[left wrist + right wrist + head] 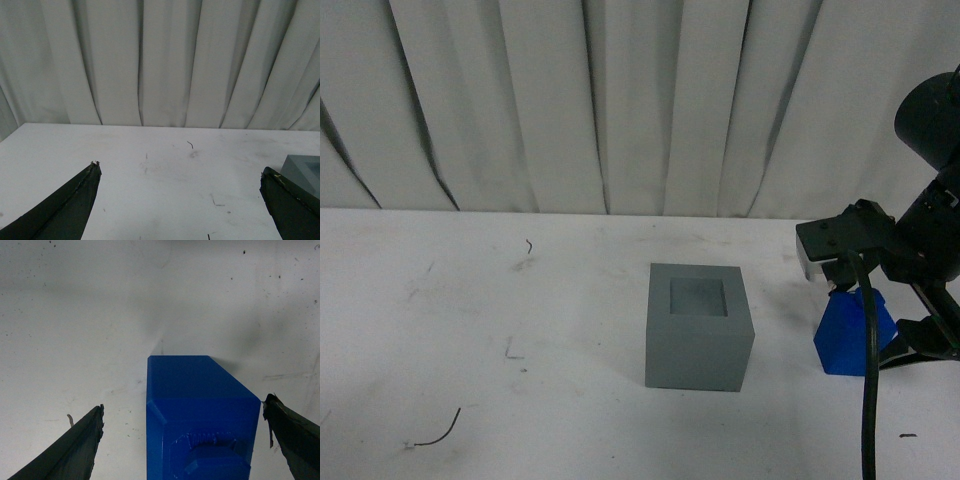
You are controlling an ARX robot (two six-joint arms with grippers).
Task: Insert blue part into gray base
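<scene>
Evidently, the right end effector point(183, 402) hung open astride the blue block point(840, 340), poised to grasp it for the gray cube point(698, 330); the left end effector point(180, 170) sat open.

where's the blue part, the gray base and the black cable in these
blue part point(840, 340), front view, its face left of the cable
gray base point(700, 350), front view, middle of its front face
black cable point(867, 420), front view, stretch below the blue part

Right pincer point(183, 402) spread wide; left pincer point(180, 168) too.
</scene>
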